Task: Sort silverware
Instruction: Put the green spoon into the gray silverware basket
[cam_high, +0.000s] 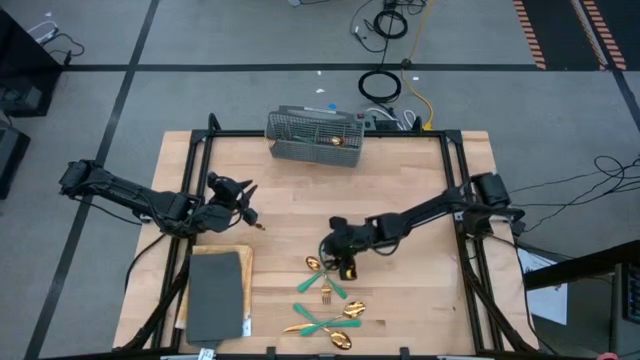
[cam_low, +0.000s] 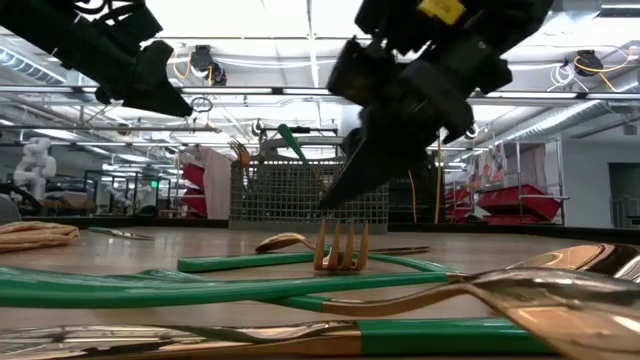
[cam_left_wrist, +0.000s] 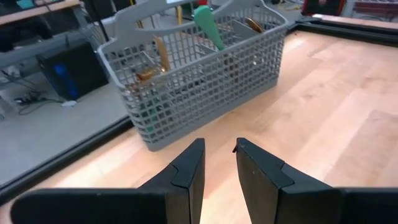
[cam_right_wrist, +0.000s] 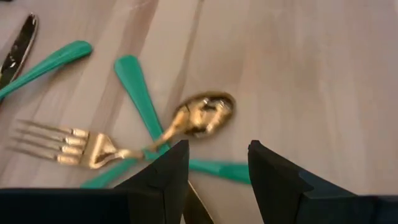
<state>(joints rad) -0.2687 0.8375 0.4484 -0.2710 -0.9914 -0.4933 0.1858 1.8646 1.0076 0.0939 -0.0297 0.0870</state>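
Observation:
Several gold-headed, teal-handled pieces of silverware (cam_high: 330, 300) lie loose on the table near its near edge. Among them are a spoon (cam_right_wrist: 202, 115) and a fork (cam_right_wrist: 59, 144) with crossed handles. My right gripper (cam_right_wrist: 217, 149) is open and hovers just above them (cam_high: 338, 255), fingers pointing down at the fork's handle. A few more pieces stand in the grey mesh basket (cam_high: 315, 137) at the far edge, a teal handle (cam_left_wrist: 208, 25) sticking up. My left gripper (cam_left_wrist: 219, 146) is open and empty, out over the table's left half (cam_high: 250, 207), facing the basket (cam_left_wrist: 199, 74).
A dark grey mat on a wooden board (cam_high: 215, 295) lies at the near left corner. Black frame rails (cam_high: 460, 180) run along the table's sides. Bare wood (cam_high: 300, 195) stretches between the basket and the loose silverware.

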